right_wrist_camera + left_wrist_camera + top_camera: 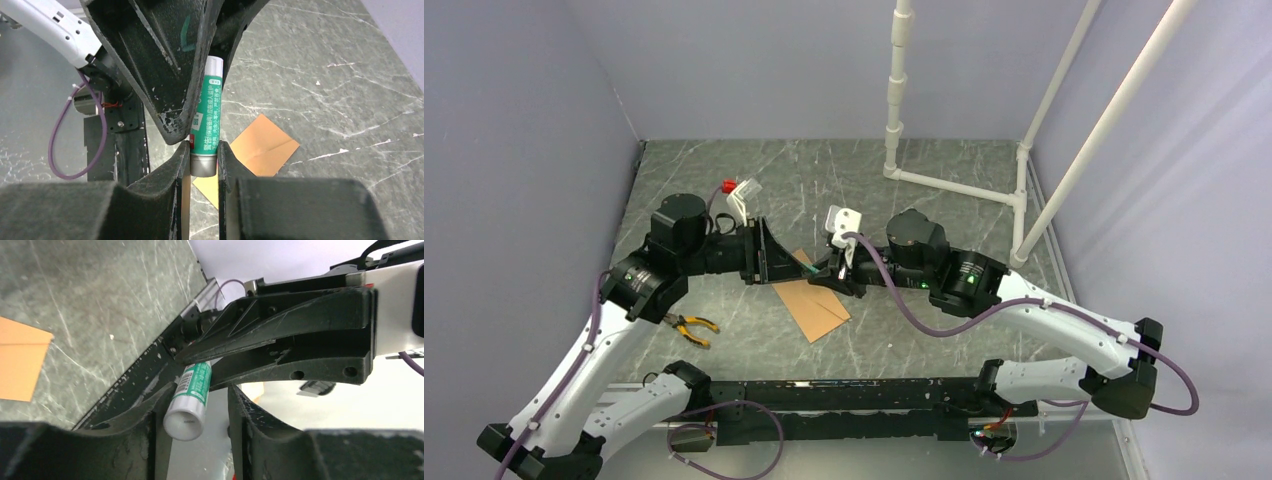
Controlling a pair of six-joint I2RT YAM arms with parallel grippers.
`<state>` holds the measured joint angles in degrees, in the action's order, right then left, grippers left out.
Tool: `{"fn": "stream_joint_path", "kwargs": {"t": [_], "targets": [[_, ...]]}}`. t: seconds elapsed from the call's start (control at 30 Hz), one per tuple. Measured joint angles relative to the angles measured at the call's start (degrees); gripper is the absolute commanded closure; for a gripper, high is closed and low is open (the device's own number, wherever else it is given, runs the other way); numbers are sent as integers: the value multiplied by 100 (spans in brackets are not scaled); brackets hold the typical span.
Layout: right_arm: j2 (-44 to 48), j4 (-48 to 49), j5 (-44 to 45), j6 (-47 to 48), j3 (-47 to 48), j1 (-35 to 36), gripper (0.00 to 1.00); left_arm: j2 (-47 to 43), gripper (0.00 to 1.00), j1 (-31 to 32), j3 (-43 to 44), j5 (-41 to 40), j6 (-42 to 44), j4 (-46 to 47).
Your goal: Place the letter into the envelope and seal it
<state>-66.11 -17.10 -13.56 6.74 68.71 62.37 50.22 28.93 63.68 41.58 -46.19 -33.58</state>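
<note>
The brown envelope [816, 308] lies flat on the grey marbled table, just below both grippers; it also shows in the left wrist view [20, 365] and the right wrist view [265, 142]. A paler yellow-tan strip [206, 189] sticks out from under it; I cannot tell if that is the letter. My right gripper [204, 146] is shut on the grey base of a green glue stick [211, 105] held above the envelope. My left gripper [201, 390] is open with its fingers on either side of the stick's white cap [186, 422], which touches one finger only.
Yellow-handled pliers [692, 325] lie at the near left of the envelope. A white pipe frame [954, 185] stands at the back right. A small white and red item [738, 190] is mounted on my left arm. A black rail [854, 395] runs along the near edge.
</note>
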Motion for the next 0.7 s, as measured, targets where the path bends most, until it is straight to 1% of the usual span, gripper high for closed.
{"fn": "stream_joint_path", "kwargs": {"t": [0.03, 0.07, 0.13, 0.17, 0.2, 0.23, 0.33, 0.4, 0.5, 0.6, 0.63, 0.7], "targets": [[11, -44, -28, 26, 0, -4, 100, -4, 63, 0, -79, 105, -17, 20], [20, -79, -55, 55, -2, -9, 100, -4, 69, 2, -136, 179, -44, 28], [44, -131, -105, 87, -2, -11, 100, 4, 84, 4, -199, 280, -70, 31], [61, -151, -122, 109, -2, -15, 100, 11, 86, -2, -223, 339, -81, 37], [70, -175, -133, 118, -2, -22, 100, 13, 86, 0, -227, 376, -96, 50], [79, -195, -170, 118, 0, -42, 100, 13, 83, 0, -229, 389, -107, 68], [81, -249, -409, 111, 37, -136, 100, 11, 62, 4, -232, 389, -133, 96], [81, -293, -573, 105, 68, -186, 100, 11, 56, 15, -245, 402, -149, 166], [87, -437, -723, 96, 70, -212, 100, 11, 55, 15, -256, 422, -168, 323], [98, -533, -835, 96, 68, -232, 100, 11, 59, 15, -256, 426, -173, 400], [111, -560, -868, 96, 68, -234, 100, 11, 63, 15, -256, 433, -181, 420], [140, -575, -929, 96, 68, -240, 100, 11, 77, 15, -271, 468, -234, 468]]}}
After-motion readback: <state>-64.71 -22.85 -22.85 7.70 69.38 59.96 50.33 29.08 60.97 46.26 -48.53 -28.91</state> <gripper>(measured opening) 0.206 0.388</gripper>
